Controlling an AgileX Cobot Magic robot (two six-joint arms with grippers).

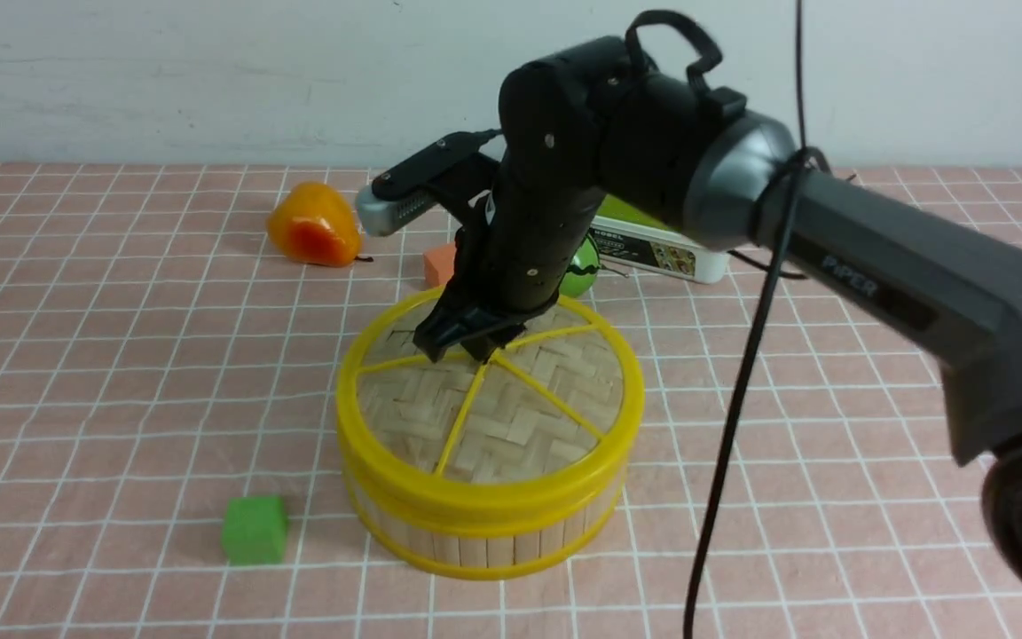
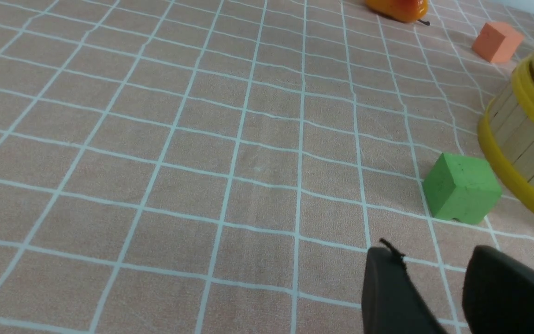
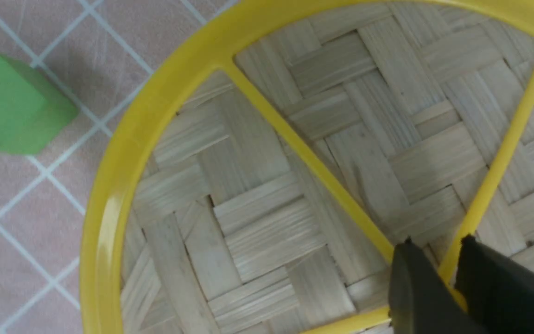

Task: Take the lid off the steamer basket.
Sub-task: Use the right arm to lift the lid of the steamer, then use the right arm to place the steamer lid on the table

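Nearest, the right tool [image 1: 462, 351] pinches narrow on a centre spoke of the lid [image 1: 511, 417]; so thin a hold may slip, or a snug fit may drag the steamer basket [image 1: 475, 541] up.

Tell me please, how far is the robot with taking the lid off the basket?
Done: the right gripper is at the middle of the lid. In hand: its jaws pinch the lid's yellow centre. Left: the lifting itself, since the lid lies flat on the basket.
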